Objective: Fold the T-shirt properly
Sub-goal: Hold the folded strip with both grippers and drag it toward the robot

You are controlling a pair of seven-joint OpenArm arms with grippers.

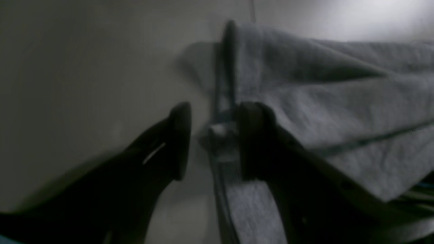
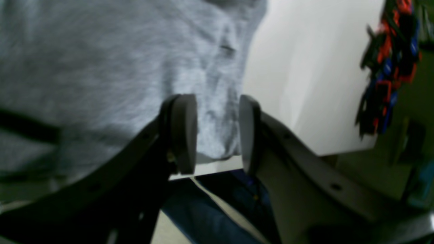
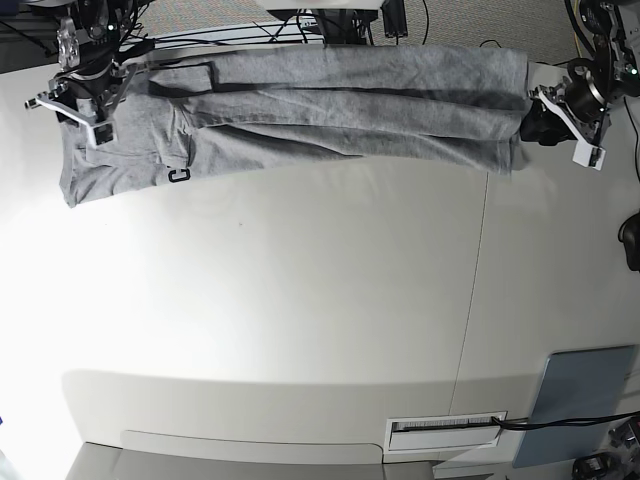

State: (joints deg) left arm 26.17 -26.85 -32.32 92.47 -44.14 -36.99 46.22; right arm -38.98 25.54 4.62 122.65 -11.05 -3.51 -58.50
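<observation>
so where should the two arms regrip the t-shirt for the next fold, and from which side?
Probably the two short ends. The T-shirt lies as a long folded strip along the table's far edge. Left gripper straddles its end edge, jaws apart; right gripper likewise at the other end. Come in from outside each end, pinching all the stacked layers.

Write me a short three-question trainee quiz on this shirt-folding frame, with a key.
1. True or false: the T-shirt lies stretched in a long band between the two grippers.
2. The left gripper has its jaws: A) apart, B) clamped on cloth.
3. What surface is the shirt on?

Key: 1 true. 2 A; the right gripper is apart too. 3 the white table.
</observation>
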